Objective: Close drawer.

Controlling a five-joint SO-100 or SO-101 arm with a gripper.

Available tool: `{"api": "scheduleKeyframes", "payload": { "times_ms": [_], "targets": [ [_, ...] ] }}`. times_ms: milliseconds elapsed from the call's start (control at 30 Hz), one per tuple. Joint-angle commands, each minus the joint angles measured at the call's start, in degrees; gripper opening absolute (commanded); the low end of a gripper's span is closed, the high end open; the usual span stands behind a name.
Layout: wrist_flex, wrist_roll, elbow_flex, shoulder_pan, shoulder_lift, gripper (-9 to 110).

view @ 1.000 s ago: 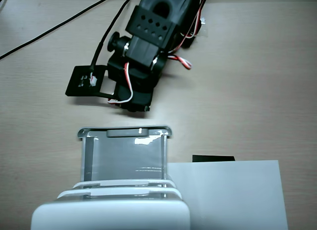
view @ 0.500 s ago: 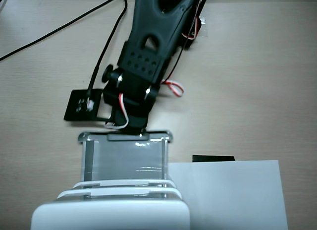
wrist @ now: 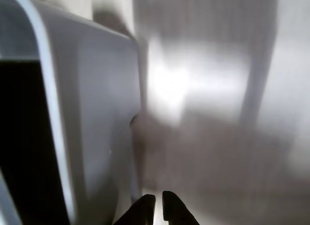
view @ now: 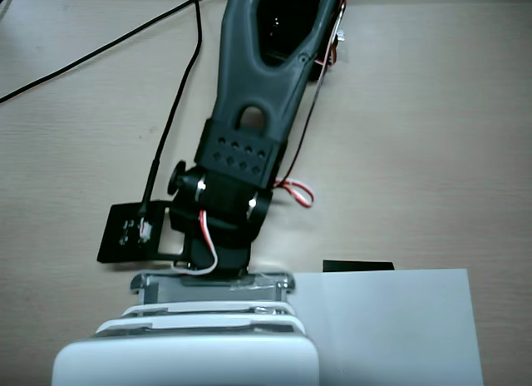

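In the fixed view the small white cabinet [view: 184,363] stands at the bottom edge. Its grey translucent drawer [view: 166,291] sticks out a little toward the arm, with its handle tab [view: 274,280] just beyond the white fronts below it. My gripper [view: 218,268] points down right at the drawer's front; its fingertips are hidden under the wrist. In the wrist view, which is blurred, the dark fingertips [wrist: 144,208] stand almost together at the bottom edge, holding nothing, beside a white rounded plastic wall [wrist: 92,113] with a pale rim on the left.
A flat white sheet of paper [view: 391,328] lies right of the cabinet, with a small black strip [view: 357,265] at its far edge. A black plate [view: 133,232] hangs left of the wrist. Black cables [view: 100,49] run over the wooden table [view: 432,136].
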Motion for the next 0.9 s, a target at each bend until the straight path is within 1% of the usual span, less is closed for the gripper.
{"api": "scheduleKeyframes", "payload": {
  "times_ms": [0,200,367,533,667,867],
  "targets": [
    [0.44,1.49,-8.17,-1.23,-2.99,0],
    [2.55,4.75,-18.72,-0.88,-11.51,0],
    [3.08,5.89,-21.01,-0.7,-13.01,0],
    [5.98,6.5,-21.09,-0.7,-10.55,0],
    [11.07,6.59,-20.3,-0.35,-5.63,0],
    [11.78,2.81,-10.28,2.11,3.43,0]
  ]
}}
